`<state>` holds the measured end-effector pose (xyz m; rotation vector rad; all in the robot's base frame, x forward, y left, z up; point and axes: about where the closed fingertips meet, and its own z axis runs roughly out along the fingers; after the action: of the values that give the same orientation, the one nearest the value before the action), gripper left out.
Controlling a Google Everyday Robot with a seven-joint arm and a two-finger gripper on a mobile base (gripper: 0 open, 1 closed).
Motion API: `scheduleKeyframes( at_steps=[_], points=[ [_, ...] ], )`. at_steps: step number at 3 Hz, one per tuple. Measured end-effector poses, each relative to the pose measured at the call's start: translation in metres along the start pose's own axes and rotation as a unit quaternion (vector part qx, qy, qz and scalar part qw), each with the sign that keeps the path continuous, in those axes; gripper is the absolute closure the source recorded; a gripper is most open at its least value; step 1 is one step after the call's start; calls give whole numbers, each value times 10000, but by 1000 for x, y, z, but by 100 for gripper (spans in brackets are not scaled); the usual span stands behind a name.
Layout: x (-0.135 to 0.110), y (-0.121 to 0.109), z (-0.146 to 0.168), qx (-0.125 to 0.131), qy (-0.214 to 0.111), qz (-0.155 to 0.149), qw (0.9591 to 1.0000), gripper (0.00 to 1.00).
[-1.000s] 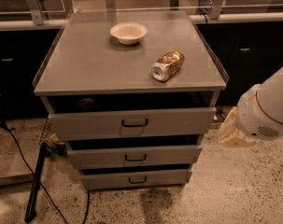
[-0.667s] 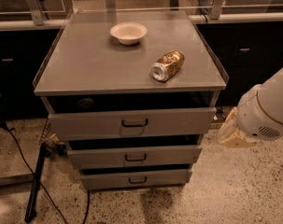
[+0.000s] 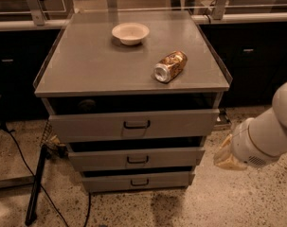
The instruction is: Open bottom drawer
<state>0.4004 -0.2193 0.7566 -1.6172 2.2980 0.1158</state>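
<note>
A grey cabinet with three drawer fronts stands in the middle of the camera view. The bottom drawer (image 3: 139,180) is the narrowest and lowest front, with a small dark loop handle (image 3: 139,182) at its centre. It sits near the floor, below the mid-sized drawer (image 3: 136,159) and the widest top drawer (image 3: 133,124). My white arm comes in from the right edge. The gripper (image 3: 224,158) is a tan shape at the arm's end, to the right of the cabinet, level with the middle drawer and apart from it.
A white bowl (image 3: 130,32) and a can lying on its side (image 3: 170,66) rest on the cabinet top (image 3: 95,65). Black cables and a dark stand leg (image 3: 36,186) lie on the speckled floor at the left. Dark counters run behind the cabinet.
</note>
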Motion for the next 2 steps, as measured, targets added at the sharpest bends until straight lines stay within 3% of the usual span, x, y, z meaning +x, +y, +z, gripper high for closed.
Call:
scheduleKeyframes(
  at_steps=[2],
  points=[
    [34,11,150,-134,-489,222,9985,100]
  ],
)
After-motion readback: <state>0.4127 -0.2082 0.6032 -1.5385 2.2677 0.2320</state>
